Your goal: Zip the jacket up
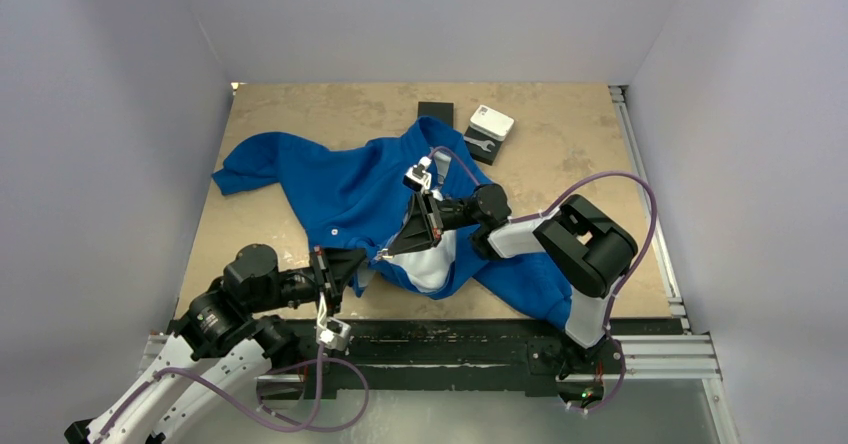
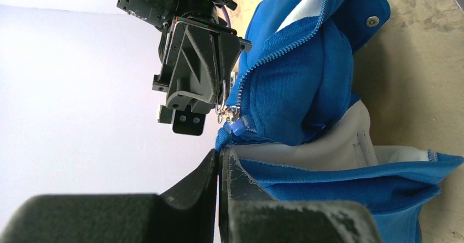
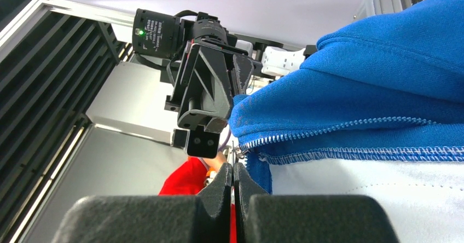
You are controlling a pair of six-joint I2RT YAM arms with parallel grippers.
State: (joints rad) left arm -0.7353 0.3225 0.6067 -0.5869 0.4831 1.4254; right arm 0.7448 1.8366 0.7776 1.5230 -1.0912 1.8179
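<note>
The royal-blue jacket lies crumpled across the table with its white lining showing at the open front. My left gripper is shut on the jacket's bottom edge right below the zipper's foot; the left wrist view shows its jaws pinching blue fabric. My right gripper is shut on the thin metal zipper pull, next to the zipper teeth. The slider sits at the very bottom of the zipper. The two grippers almost touch.
A white box on a black block, a small wrench and another black block lie at the table's back. A sleeve reaches the left edge. Something red shows beyond the table's near edge.
</note>
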